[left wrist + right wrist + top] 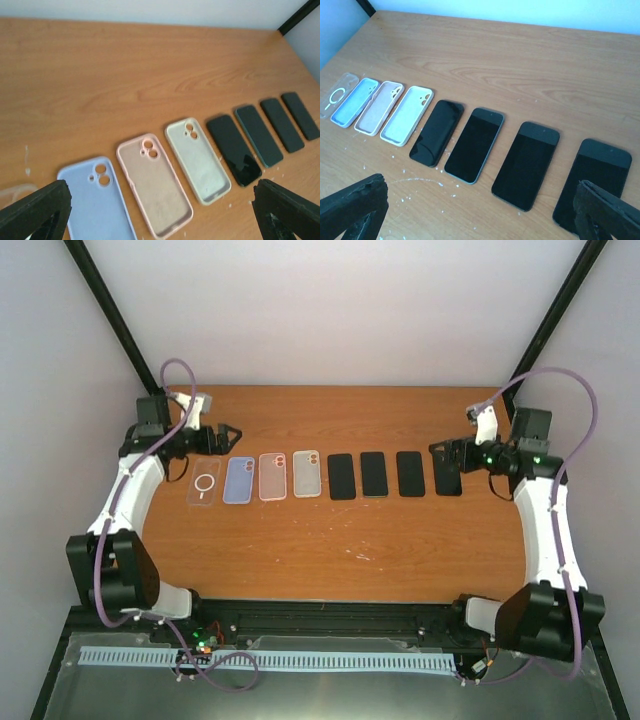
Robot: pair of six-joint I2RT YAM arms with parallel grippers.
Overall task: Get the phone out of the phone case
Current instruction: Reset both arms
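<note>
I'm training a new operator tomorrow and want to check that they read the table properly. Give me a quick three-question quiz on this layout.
1. How many dark-screened smartphones lie bare on the wooden table?
2. True or false: the pink silicone phone case has a phone inside it.
3. In the top view, which case ends the row on the left?
A) clear plastic case with a white ring
B) pale blue case
C) cream-white case

Key: 1. four; 2. false, the pink silicone phone case is empty; 3. A.
</note>
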